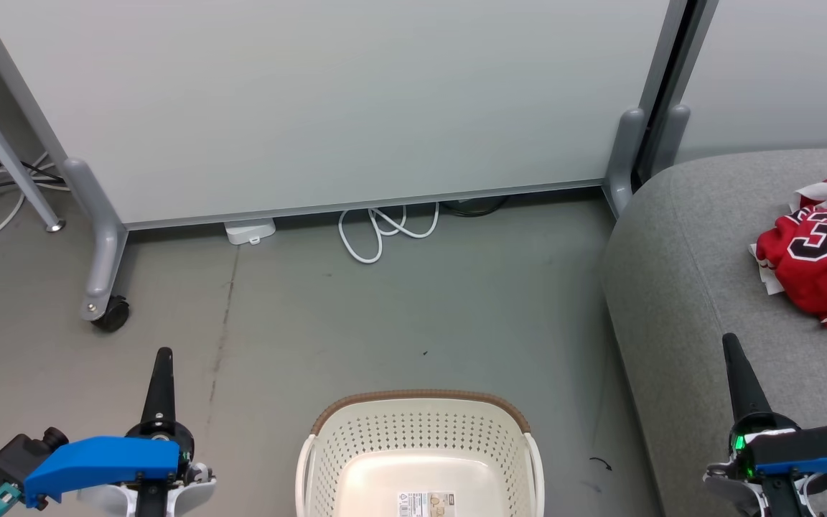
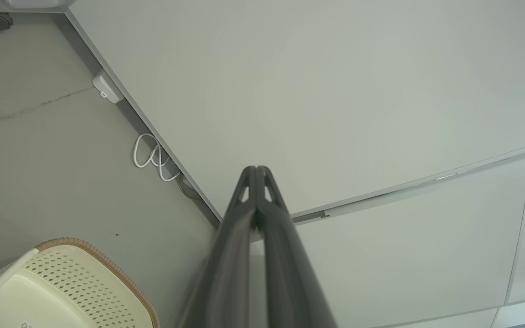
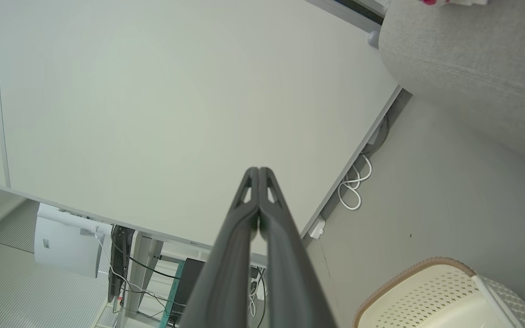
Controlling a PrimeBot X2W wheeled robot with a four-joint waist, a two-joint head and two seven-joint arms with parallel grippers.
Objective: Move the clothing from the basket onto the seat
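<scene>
Clothing (image 1: 826, 269) lies on seat (image 1: 679, 287) beyond right pincer (image 1: 730, 342); it and left pincer (image 1: 164, 353) closed, empty.

Office, wheeled partition panels (image 1: 356, 108), trailing floor cables (image 1: 385, 228)

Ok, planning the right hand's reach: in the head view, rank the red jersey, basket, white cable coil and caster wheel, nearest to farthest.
From the right hand:
1. Red jersey, on the seat, to its right.
2. Basket, floor, to its left.
3. White cable coil, at the partition foot.
4. Caster wheel, far left.
</scene>
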